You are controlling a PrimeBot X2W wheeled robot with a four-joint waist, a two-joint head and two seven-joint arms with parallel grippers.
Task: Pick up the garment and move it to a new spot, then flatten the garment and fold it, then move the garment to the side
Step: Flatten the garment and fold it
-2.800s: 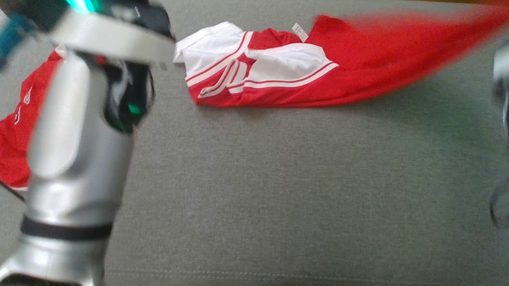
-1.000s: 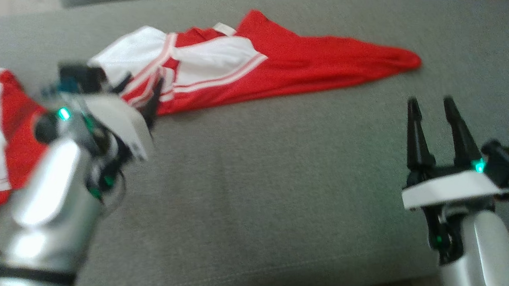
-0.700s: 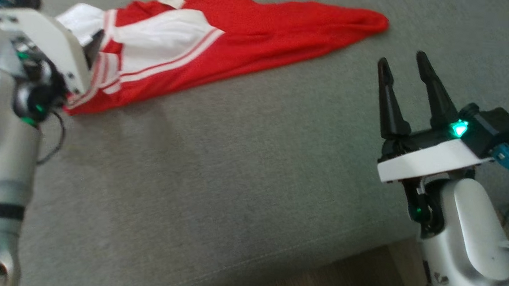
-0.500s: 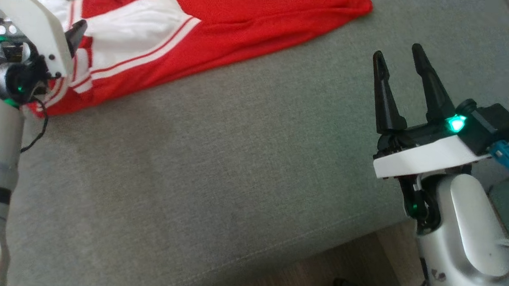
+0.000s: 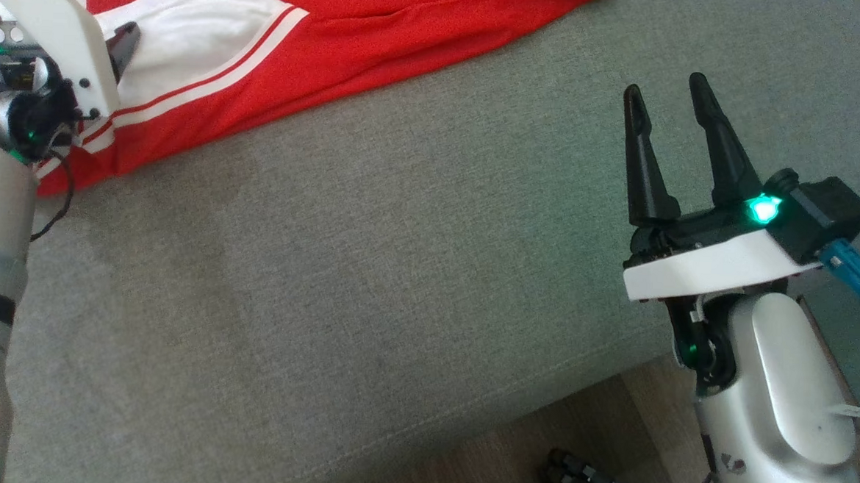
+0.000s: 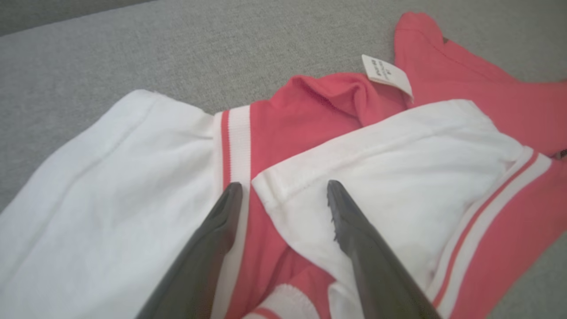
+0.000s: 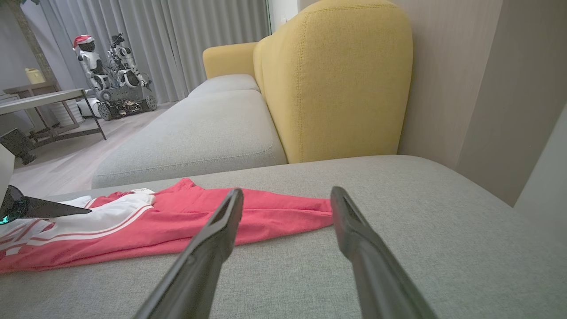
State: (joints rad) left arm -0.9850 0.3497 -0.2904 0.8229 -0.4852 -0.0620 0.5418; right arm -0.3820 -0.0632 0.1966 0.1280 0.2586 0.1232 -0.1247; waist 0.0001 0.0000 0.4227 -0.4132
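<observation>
In the head view the left tool (image 6: 283, 185) sits at 10 o'clock, at the end of its silver arm, above the near-left end of the garment (image 5: 382, 25). Its wrist view shows the two dark fingers spread wide over the cloth, one tip above a red-and-white stripe and the other above a white panel. Nothing is pinched between them, and I cannot tell whether the tips touch the fabric.

The garment is red with white panels and thin striping. It lies loosely rumpled on the grey sofa seat (image 5: 370, 268), running from 10 o'clock to about 1 o'clock along the far edge of the head view. A small white label (image 6: 386, 73) pokes out at 1 o'clock in the left wrist view.

At 3 o'clock in the head view the right tool (image 5: 664, 84) hangs over bare cushion, well apart from the garment, with its fingers spread and nothing between them. Its wrist view shows the garment's red tip just beyond the fingertips and a yellow backrest (image 7: 336, 79) at 12 o'clock. Wood-toned floor (image 5: 522, 452) shows at 5 o'clock in the head view.
</observation>
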